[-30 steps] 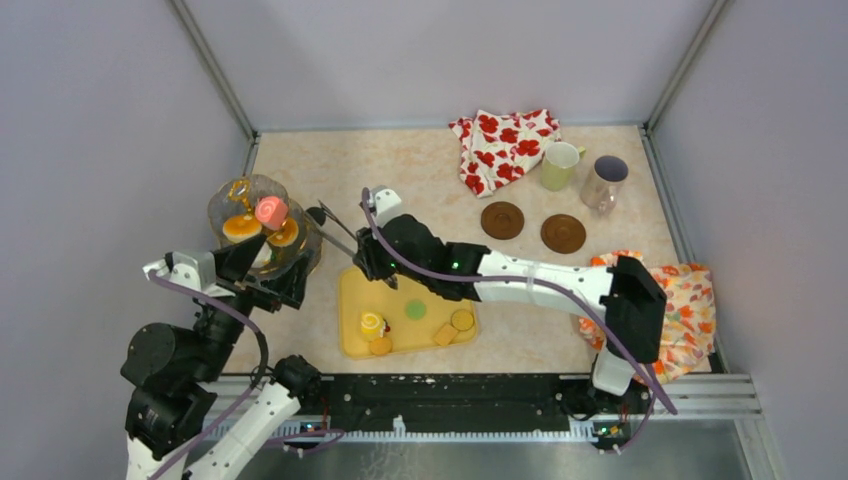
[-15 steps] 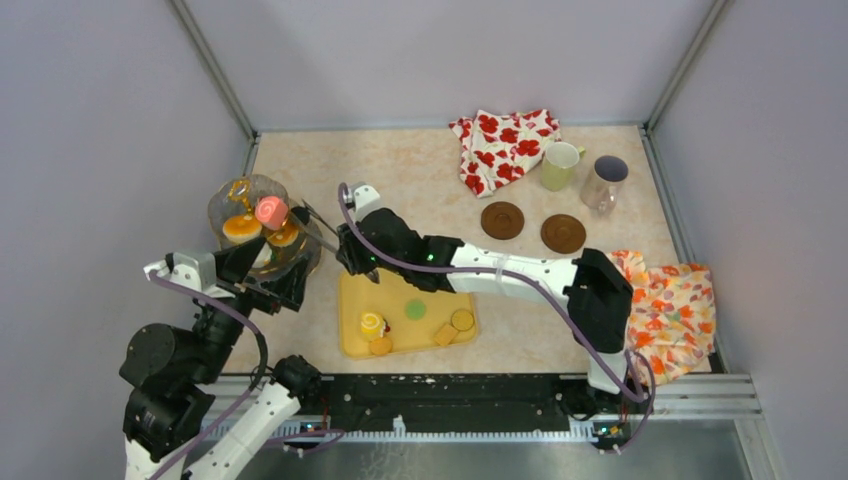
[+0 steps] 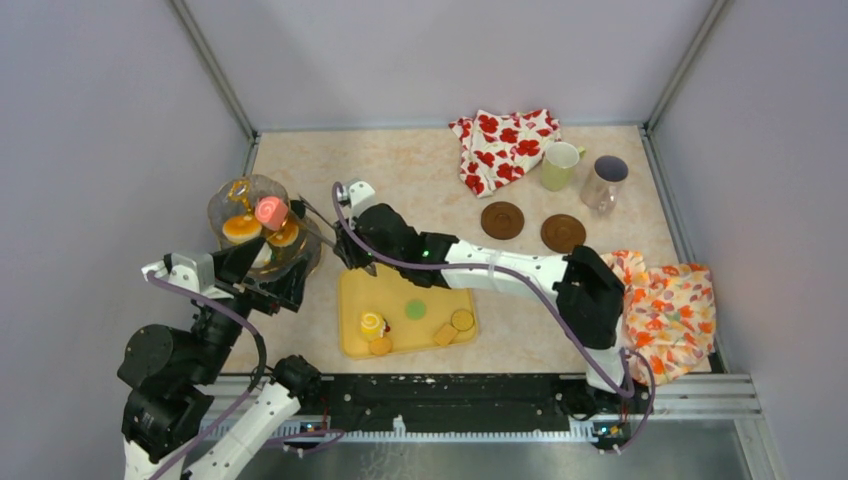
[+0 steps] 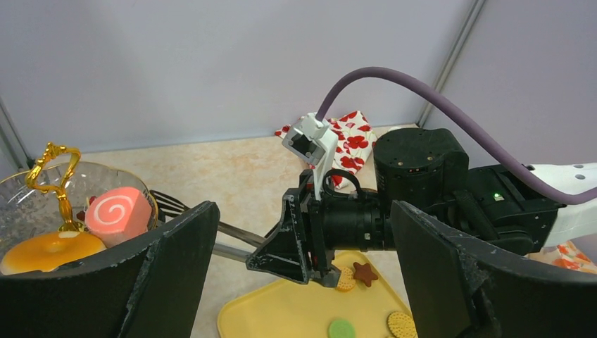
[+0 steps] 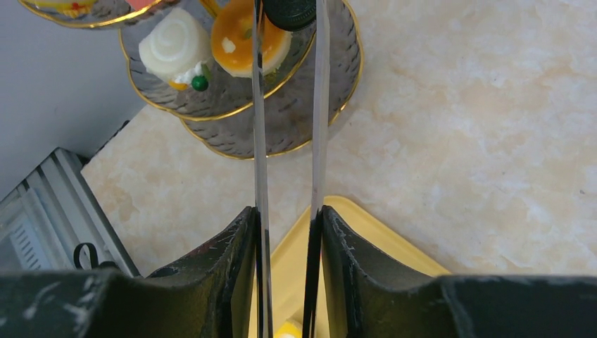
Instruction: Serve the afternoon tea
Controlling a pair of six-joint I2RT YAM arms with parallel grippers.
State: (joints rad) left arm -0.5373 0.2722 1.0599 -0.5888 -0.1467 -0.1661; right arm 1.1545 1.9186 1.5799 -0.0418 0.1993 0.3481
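The desk (image 3: 420, 170) carries a tiered glass stand (image 3: 225, 205) at its left edge, with a yellow tray (image 3: 350, 300) just beside it. The right fingers (image 5: 225, 260) are clamped on long metal tongs (image 5: 257, 141), whose blades run out over the stand's lower plate. The left fingers (image 4: 176, 267) are spread wide with nothing between them, near the stand. A pale-yellow mug (image 3: 560, 164) and a greyish mug (image 3: 604, 181) stand at the far right, well apart from the tray. A pink swirl roll (image 3: 270, 211) and orange tarts (image 3: 241, 226) sit on the stand. A yellow swirl roll (image 3: 372, 324) and round biscuits (image 3: 462, 320) lie on the tray.
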